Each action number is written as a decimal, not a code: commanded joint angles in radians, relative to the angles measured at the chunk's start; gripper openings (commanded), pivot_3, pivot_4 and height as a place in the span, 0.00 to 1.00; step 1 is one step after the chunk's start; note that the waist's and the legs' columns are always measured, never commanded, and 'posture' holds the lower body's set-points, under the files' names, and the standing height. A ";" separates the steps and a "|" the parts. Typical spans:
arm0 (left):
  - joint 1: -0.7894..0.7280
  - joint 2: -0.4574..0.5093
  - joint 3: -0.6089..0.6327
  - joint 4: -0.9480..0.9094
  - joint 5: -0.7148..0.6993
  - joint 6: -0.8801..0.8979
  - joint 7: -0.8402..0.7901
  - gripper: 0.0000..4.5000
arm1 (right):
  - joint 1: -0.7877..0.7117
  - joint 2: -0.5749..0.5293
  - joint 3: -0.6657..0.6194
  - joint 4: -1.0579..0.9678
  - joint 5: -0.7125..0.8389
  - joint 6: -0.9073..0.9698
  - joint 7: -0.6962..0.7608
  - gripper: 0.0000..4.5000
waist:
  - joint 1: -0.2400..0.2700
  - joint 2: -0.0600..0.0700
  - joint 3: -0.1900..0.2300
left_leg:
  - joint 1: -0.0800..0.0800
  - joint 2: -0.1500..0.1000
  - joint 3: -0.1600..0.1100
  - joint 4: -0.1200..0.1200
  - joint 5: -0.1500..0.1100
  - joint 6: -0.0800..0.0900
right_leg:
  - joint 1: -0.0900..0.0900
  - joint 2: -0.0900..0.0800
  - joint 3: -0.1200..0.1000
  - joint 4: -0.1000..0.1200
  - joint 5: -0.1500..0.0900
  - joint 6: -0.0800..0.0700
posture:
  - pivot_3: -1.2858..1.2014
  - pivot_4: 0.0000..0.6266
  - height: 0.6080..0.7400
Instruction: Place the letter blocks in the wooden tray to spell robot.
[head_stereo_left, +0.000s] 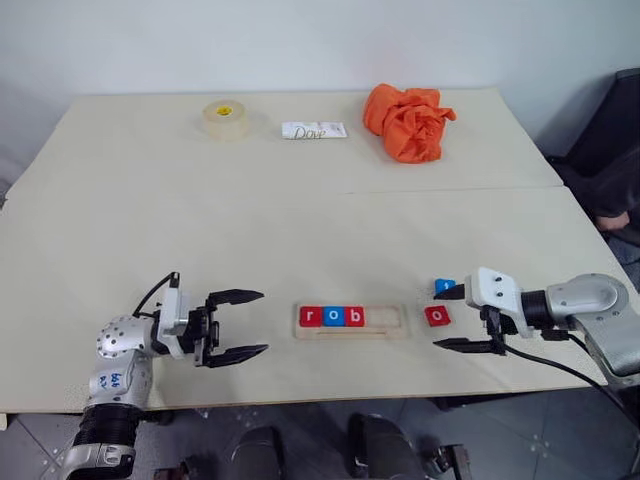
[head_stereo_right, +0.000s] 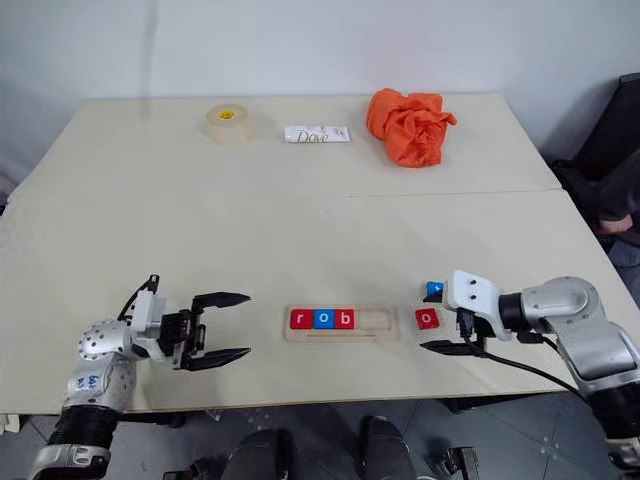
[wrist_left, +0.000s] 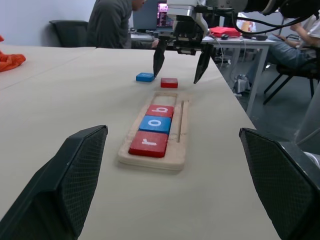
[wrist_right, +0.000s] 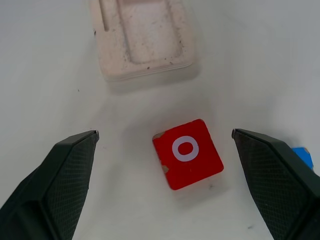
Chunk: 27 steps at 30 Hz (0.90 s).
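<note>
The right end effector hangs just over the table with its two black fingers spread wide, gripping nothing. In its wrist view the red "o" block lies flat on the table between the two fingers, touched by neither. A blue block sits just beyond that one, partly hidden behind the upper finger; its letter cannot be read from here.

The left end effector is also wide open and empty, pointing level along the table toward the wooden tray, with bare table between them.

The wooden tray lies near the front edge of the table, between the two end effectors. Three blocks sit in it side by side, touching: a red "r" block, a blue "o" block and a red "b" block. The rest of the tray, on the side toward the right end effector, holds no block.

Counting it up: five letter blocks in all, three in the tray and two loose on the table just beside its open end; three of them red, two blue. One tray. Two end effectors, both open.

Along the far side of the table there is one roll of clear tape, one white Dove wrapper and one crumpled orange cloth, all well apart from the tray.
</note>
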 joint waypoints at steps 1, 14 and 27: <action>0.032 0.011 0.030 -0.053 -0.014 -0.008 0.023 1.00 | -0.043 0.000 0.020 0.046 -0.024 -0.048 0.043 0.99 | 0.002 0.000 0.000 | 0.000 0.000 0.000 0.000 0.000 0.000 | 0.000 0.000 0.000 0.000 0.000 0.000 | 0.52 0.24 1.00; 0.070 0.011 0.047 -0.091 -0.010 -0.013 0.066 1.00 | -0.169 0.045 0.108 0.196 -0.117 -0.131 0.084 0.39 | 0.001 0.000 0.000 | 0.000 0.000 0.001 0.003 0.000 0.000 | 0.000 -0.001 0.000 0.002 0.000 0.000 | 0.52 0.24 1.00; -0.003 0.043 0.043 -0.014 -0.014 -0.009 -0.007 1.00 | -0.265 0.009 0.088 -0.059 -0.032 0.218 0.110 0.32 | 0.000 0.001 0.000 | 0.000 0.001 0.001 0.006 -0.001 -0.001 | -0.001 -0.001 0.000 0.005 0.000 0.000 | 0.52 0.24 1.00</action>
